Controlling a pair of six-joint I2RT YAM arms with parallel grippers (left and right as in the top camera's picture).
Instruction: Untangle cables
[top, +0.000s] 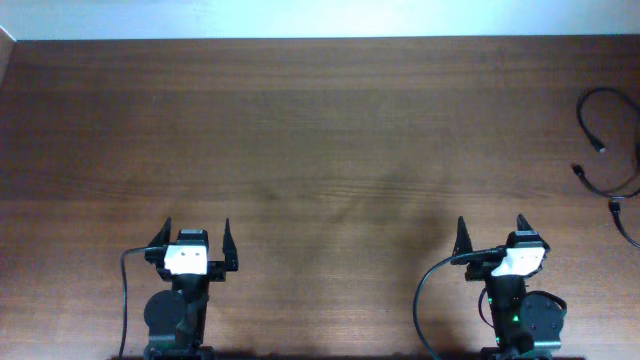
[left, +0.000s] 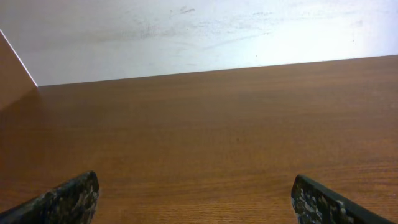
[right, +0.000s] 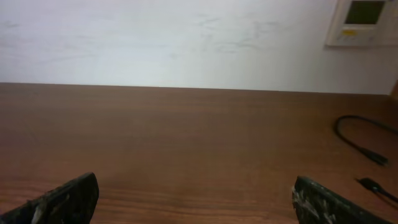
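The cables (top: 607, 150) are thin black cords lying in loose loops at the far right edge of the table, with small plug ends showing. Part of them shows in the right wrist view (right: 360, 146) at the right. My left gripper (top: 193, 237) is open and empty near the front left of the table; its fingertips frame bare wood in the left wrist view (left: 196, 199). My right gripper (top: 491, 233) is open and empty near the front right, well short of the cables; its fingertips show in the right wrist view (right: 196, 199).
The wooden table (top: 320, 150) ends at a white wall at the back. A thin black wire (top: 430, 290) curves from the right gripper, and another (top: 125, 300) from the left gripper. A wall panel (right: 364, 22) hangs at the upper right.
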